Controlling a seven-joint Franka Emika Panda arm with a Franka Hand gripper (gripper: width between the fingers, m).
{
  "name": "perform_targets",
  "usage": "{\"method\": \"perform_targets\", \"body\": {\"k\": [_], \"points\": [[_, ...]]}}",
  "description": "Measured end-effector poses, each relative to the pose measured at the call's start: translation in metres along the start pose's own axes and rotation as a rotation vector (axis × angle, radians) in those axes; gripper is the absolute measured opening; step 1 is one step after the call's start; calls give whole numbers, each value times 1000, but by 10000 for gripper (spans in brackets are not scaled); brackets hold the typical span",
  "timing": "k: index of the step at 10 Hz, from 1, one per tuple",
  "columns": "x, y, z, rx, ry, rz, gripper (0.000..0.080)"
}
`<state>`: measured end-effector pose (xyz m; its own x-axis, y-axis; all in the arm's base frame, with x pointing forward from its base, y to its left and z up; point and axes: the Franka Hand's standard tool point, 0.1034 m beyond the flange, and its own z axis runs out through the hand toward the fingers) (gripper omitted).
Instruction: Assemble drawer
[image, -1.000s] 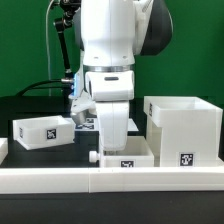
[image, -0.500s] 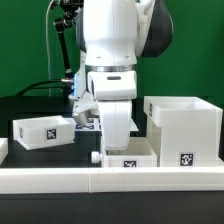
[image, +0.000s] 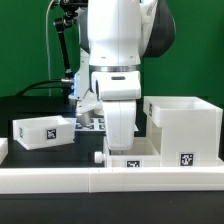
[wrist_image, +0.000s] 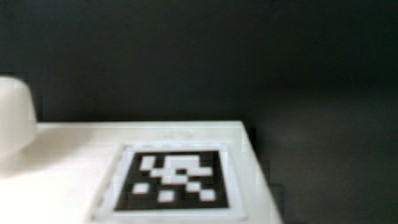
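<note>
Exterior view: a black bench (image: 40, 112) stands before a green wall (image: 25, 50), with a low white rail (image: 60, 180) along the front. The white, open-topped drawer housing (image: 183, 128) is on that view's right. One tagged tray (image: 140, 158) sits under the claw (image: 121, 146), and another tray (image: 42, 131) lies on that view's left. The claw grips the tray under it.

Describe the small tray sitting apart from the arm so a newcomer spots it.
Start at the white robot arm in the middle. Toward the exterior view's left lies a low white tray. Unlike the other tray, nothing grips it.
</note>
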<state>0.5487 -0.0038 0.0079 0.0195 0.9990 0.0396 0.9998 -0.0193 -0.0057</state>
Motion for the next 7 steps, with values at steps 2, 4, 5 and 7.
{"method": "perform_targets", "body": {"k": [2, 4, 5, 7], "points": [[0, 0, 0, 0, 0, 1, 42], [-1, 0, 1, -28, -3, -21, 42], [-1, -1, 1, -27, -3, -17, 42], [-2, -1, 1, -27, -3, -17, 42]]}}
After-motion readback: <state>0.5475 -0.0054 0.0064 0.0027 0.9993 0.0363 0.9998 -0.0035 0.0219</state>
